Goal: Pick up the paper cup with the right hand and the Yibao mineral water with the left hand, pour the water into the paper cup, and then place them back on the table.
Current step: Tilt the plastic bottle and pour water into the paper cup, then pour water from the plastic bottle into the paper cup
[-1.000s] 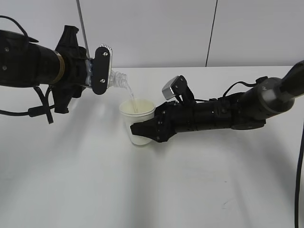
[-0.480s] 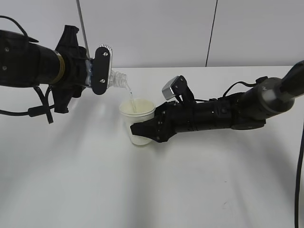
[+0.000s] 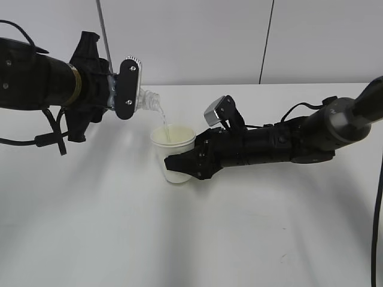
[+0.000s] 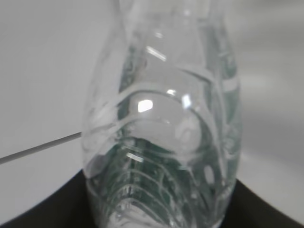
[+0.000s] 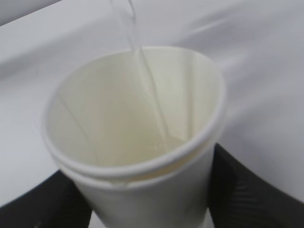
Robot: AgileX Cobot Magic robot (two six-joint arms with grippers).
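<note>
Both arms (image 3: 36, 81) extended (jaws clamped), converging

It looks like a robot laboratory: a large plain white tabletop (image 3: 179, 239), a bare pale grey panelled wall (image 3: 203, 36) behind, and two black cabled robot arms working there.

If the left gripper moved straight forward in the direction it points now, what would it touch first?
Probably the paper cup. The left gripper points right, holding the Yibao mineral water tipped over the paper cup. The bottle mouth looks above the cup rim, but depth is unclear.
</note>
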